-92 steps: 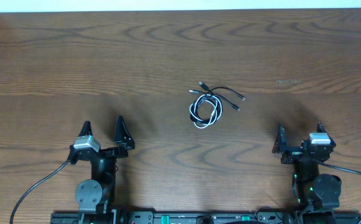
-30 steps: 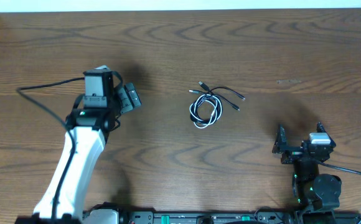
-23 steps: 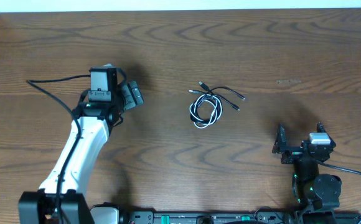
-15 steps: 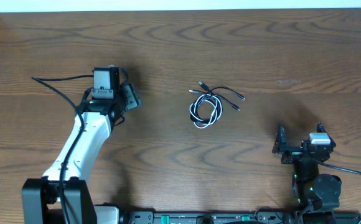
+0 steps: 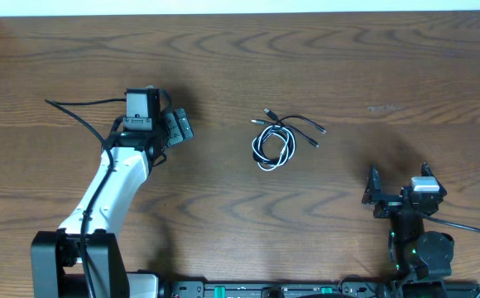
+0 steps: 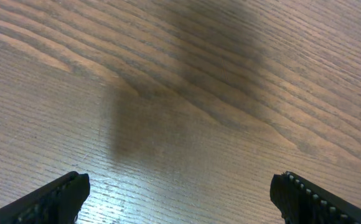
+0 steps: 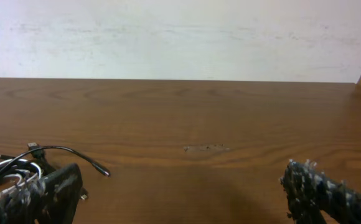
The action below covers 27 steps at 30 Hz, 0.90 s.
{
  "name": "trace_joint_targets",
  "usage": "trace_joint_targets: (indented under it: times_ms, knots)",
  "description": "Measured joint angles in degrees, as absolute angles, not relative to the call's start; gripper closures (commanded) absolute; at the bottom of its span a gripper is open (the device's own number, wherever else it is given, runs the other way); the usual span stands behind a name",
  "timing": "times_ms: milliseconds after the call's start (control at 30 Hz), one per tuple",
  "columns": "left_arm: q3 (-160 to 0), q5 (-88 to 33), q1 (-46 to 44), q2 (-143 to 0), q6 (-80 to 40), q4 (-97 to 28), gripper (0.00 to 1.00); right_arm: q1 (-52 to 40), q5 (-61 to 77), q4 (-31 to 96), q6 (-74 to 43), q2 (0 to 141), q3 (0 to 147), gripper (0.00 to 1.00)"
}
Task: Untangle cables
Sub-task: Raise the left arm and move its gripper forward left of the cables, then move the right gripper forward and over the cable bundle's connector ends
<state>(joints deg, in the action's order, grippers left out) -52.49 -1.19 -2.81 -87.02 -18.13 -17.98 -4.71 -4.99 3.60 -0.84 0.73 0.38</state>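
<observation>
Wood-grain table (image 5: 240, 50) carries the cables (image 5: 278, 139): one white cord and black ones coiled together, plug ends trailing outward. Left gripper (image 5: 175, 128) is spread wide and holds nothing; the bundle lies off to its right, well apart. Right gripper (image 5: 399, 187) is likewise spread and empty, with the bundle ahead and to its left, farther off. Tangle's long axis runs roughly side to side. Left arm judged nearer.

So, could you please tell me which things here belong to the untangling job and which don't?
Job: tangled cables, one white, rest black; left tool; right tool.
Not the job: thick black arm cords; pale scuff on the table.
</observation>
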Motion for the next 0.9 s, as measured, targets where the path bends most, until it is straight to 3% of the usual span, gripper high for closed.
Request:
trace_joint_targets:
  times_ms: [900]
  knots:
    - [-52.5,-1.2,-2.8,-87.0,-18.1,-18.0,0.02,-4.7,-3.9,3.7,-2.0,0.7,0.4,0.01]
